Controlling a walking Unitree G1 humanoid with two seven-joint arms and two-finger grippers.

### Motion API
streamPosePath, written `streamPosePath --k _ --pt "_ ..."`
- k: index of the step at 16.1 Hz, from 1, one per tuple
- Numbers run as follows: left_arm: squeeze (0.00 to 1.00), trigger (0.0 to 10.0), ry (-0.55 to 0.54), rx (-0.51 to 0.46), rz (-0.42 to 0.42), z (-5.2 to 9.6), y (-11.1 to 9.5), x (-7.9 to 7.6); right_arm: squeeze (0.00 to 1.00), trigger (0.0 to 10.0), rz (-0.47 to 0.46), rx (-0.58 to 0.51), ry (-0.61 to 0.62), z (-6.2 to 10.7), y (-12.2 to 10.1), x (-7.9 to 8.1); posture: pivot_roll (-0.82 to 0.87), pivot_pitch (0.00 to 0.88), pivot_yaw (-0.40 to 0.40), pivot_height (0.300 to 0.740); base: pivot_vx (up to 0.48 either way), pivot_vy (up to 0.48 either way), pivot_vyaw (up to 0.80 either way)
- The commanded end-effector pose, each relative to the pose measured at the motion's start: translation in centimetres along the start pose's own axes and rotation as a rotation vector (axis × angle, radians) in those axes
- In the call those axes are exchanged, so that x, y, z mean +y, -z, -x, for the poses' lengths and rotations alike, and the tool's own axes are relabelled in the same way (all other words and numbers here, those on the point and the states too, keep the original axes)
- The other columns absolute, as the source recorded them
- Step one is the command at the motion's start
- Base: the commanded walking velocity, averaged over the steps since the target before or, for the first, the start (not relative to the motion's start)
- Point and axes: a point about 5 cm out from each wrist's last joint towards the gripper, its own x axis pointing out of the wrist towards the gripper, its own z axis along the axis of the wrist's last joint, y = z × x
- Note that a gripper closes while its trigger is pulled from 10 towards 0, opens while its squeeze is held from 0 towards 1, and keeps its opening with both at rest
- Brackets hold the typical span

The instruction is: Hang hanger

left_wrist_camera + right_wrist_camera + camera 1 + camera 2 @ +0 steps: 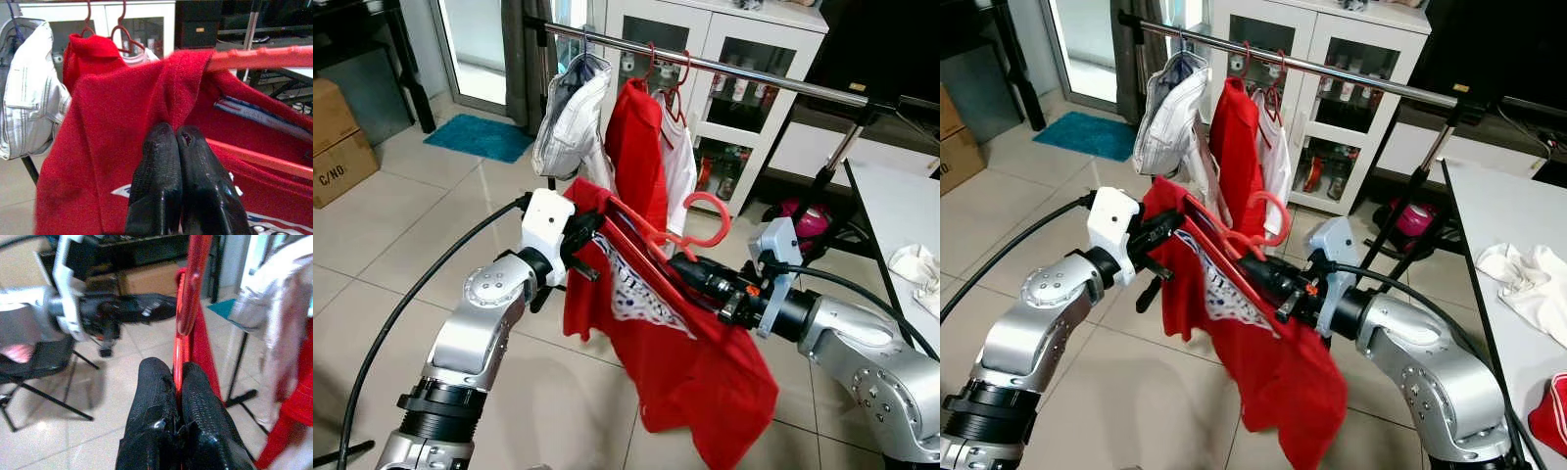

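A red hanger (703, 211) carries a red T-shirt (705, 377) with a white print, held up between my two arms below the clothes rail (754, 76). My left gripper (588, 238) is shut on the shirt's shoulder, where the fabric folds over the hanger's end (171, 83). My right gripper (682, 265) is shut on the hanger's frame just under the hook (193, 279). The hook points up, lower than the rail and in front of it. On the rail hang a white denim jacket (570, 117), a red garment (636, 147) and a white shirt (680, 166).
A white glass-door cabinet (744, 59) stands behind the rail. The rack's black post (837, 157) is at right, with a pink bag (803, 220) by its foot. A white table (901, 201) holds a white cloth (915, 266). A cardboard box (337, 137) and a blue mat (480, 137) lie left.
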Motion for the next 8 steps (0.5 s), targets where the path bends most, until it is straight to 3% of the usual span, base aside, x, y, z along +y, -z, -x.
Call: streamPosePath --k 1,3,5,7,8 --pt "0.00 0.0 -0.007 -0.045 -0.007 0.3 -0.8 0.1 0.00 0.0 0.048 0.034 0.085 0.3 0.0 -1.3 -0.13 0.000 -0.078 0.740 0.000 0.000 0.00" --pt "0.00 0.0 -0.021 -0.060 -0.019 0.8 -1.3 0.5 0.00 0.0 0.087 0.107 0.144 0.5 0.8 -2.2 -0.13 0.000 -0.078 0.740 0.000 0.000 0.00" --pt "0.00 0.0 -0.042 -0.080 -0.048 1.4 -2.5 1.4 0.00 0.0 0.135 0.205 0.107 1.1 2.2 -1.9 -0.13 0.000 -0.079 0.740 0.000 0.000 0.00" --pt "0.00 0.0 -0.063 -0.087 -0.067 1.7 -3.1 2.3 0.00 0.0 0.140 0.236 0.078 1.5 2.8 -1.7 -0.13 0.000 -0.080 0.740 0.000 0.000 0.00" --pt "0.00 0.0 -0.130 -0.097 -0.082 2.2 -3.8 4.1 0.00 0.0 0.145 0.250 0.013 2.0 3.1 -1.2 -0.13 0.000 -0.078 0.740 0.000 0.000 0.00"
